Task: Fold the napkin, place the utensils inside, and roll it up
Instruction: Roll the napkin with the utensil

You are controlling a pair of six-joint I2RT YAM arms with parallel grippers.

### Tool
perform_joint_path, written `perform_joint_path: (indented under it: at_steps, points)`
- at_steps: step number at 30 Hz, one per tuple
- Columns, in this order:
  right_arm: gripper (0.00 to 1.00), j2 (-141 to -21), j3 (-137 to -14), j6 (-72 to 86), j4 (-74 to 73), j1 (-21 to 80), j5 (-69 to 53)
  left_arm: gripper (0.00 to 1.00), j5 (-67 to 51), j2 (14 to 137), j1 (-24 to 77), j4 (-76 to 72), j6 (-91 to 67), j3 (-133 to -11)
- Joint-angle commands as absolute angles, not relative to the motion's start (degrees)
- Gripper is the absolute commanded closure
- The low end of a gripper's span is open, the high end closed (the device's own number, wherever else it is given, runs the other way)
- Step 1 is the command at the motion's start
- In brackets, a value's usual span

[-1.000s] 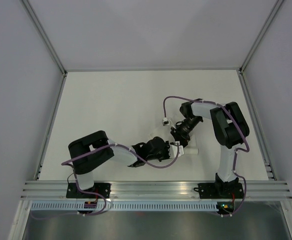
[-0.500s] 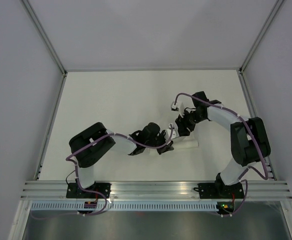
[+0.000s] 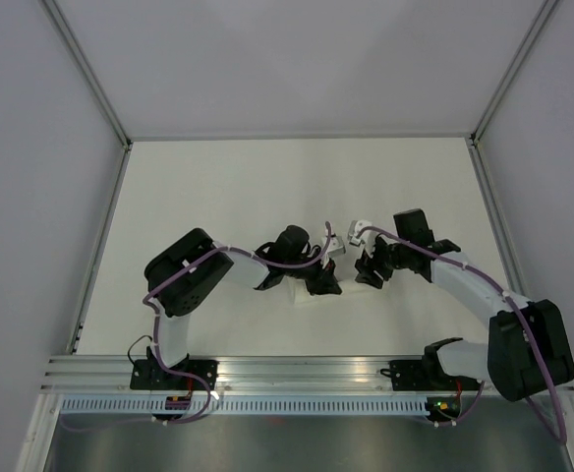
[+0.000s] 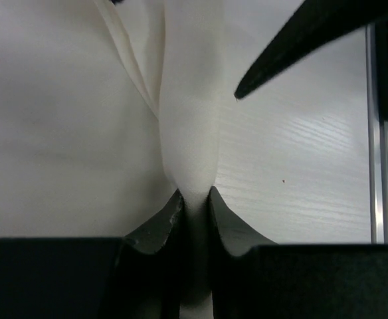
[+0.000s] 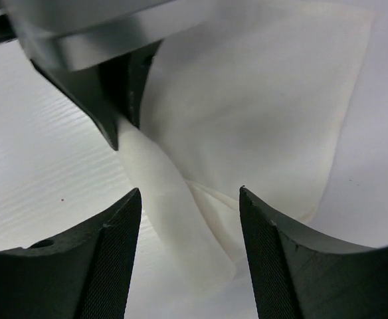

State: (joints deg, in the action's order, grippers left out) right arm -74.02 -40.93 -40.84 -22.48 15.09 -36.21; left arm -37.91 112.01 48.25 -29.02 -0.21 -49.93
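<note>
White tabletop [image 3: 218, 187] enclosed by plain pale walls, with an aluminium rail [image 3: 307, 366] along the near edge where both arm bases are bolted.

Left arm: reaches in from 7 o'clock toward the table's centre. The left gripper [image 3: 323, 283] sits just on the near side of centre. In the left wrist view its fingers [image 4: 159, 224] are drawn close together and pinch a narrow, twisted fold of the napkin [image 4: 68, 133]. The cloth rises out of the pinch toward 12 o'clock and spreads into a broad, flat white sheet at 9 to 11 o'clock, with a layered edge showing near the top. Bare table surface lies at 3 o'clock of the fold.

Right arm: curves in from 5 o'clock. The right gripper [image 3: 370, 270] is positioned at 3 o'clock of the left gripper, near it but apart in the top view. In the right wrist view its fingers [image 5: 111, 262] stand wide apart and grip nothing. The twisted strip of cloth runs on the table through the gap between them, from the left gripper at 11 o'clock down toward 6 o'clock. Whether either finger touches the cloth cannot be determined. The flat part of the napkin spreads toward 1 o'clock, its straight outer edge visible at 3 o'clock.
</note>
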Motion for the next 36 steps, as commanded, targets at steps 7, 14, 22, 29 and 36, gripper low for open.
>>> perform_joint_path:
  at_steps: [7, 14, 22, 29, 36]
  points:
    - [0.32, -68.8, -32.8, -44.8, -14.5, 26.1, -29.3, 0.98, -42.9, 119.1, 48.3, -17.1, -5.0, -49.0]
    - [0.33, -70.3, -30.6, -47.0, -13.4, 28.9, -26.9, 0.98, -43.7, 119.5, 47.4, -16.0, -5.2, -50.0]
    - [0.38, -71.7, -28.3, -47.8, -11.9, 31.9, -24.4, 0.98, -43.9, 120.9, 46.4, -12.6, -4.7, -52.7]
    - [0.69, -74.4, -28.9, -47.2, -11.2, 32.3, -23.4, 0.98, -43.4, 120.1, 46.2, -12.0, -4.7, -52.9]
    - [0.9, -77.7, -31.0, -48.0, -16.2, 32.1, -24.7, 0.9, -41.4, 115.2, 44.8, -17.7, -5.9, -49.2]
